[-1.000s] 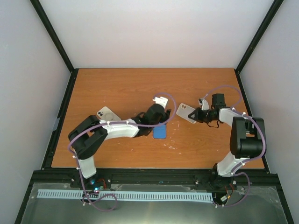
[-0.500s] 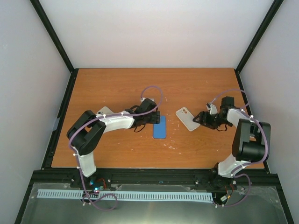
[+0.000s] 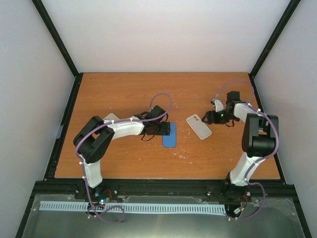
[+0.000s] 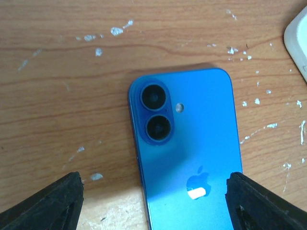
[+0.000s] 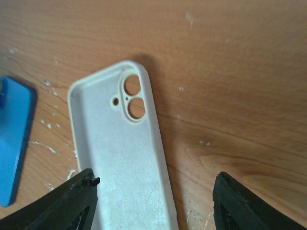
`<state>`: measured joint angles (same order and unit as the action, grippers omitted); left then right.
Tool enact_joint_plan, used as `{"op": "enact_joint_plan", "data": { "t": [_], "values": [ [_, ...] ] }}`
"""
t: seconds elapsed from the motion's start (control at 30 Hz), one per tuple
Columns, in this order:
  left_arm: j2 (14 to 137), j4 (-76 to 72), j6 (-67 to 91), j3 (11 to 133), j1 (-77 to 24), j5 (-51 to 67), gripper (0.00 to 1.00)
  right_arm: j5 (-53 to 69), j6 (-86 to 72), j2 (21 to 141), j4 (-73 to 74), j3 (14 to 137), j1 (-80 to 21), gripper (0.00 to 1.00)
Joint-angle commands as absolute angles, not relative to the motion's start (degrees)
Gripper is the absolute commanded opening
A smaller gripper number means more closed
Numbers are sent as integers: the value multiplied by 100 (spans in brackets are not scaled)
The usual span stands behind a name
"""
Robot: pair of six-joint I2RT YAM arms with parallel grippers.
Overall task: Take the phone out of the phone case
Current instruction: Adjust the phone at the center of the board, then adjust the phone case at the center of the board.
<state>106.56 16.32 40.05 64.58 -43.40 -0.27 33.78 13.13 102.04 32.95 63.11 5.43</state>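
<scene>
A blue phone (image 3: 169, 136) lies face down on the wooden table, bare, with its two camera lenses and logo showing (image 4: 187, 153). To its right lies the white phone case (image 3: 198, 126), empty, with its inside facing up (image 5: 120, 158). My left gripper (image 3: 167, 130) hovers open over the phone's upper half, one finger (image 4: 43, 206) off its left side. My right gripper (image 3: 209, 118) stands open by the case's upper right edge and holds nothing.
A pale phone or case (image 3: 110, 117) pokes out from under my left arm at the left. The case's corner (image 4: 300, 38) shows at the left wrist view's right edge. The blue phone's edge (image 5: 12, 143) shows left of the case. Black frame rails border the table (image 3: 124, 94).
My right gripper has opened and let go of the case, which now lies flat. My left arm swung down and its gripper opened wider over the blue phone.
</scene>
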Motion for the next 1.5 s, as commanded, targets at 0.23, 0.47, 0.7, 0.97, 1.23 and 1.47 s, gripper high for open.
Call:
{"op": "enact_joint_plan", "data": {
  "t": [0.23,0.47,0.7,0.97,1.23,1.47],
  "values": [
    [11107,1400,4260,6585,-4321,988,79,3248,2176,10582,4561,6193,15,64],
    [11487,2016,4141,7370,-4540,274,79,3317,2490,9952,5094,6027,-145,62],
    [12187,4312,4114,8930,-4848,-929,82,2844,2329,9596,5101,6243,8,67],
    [12573,5343,4347,9441,-5109,-688,86,3652,2370,9409,5115,6324,514,68],
    [12430,5452,4537,9641,-5218,-470,89,3991,2416,9426,5010,6224,679,68],
    [13049,6116,4289,10167,-5213,-291,88,4140,2452,9370,5045,6256,727,68]
  ]
}}
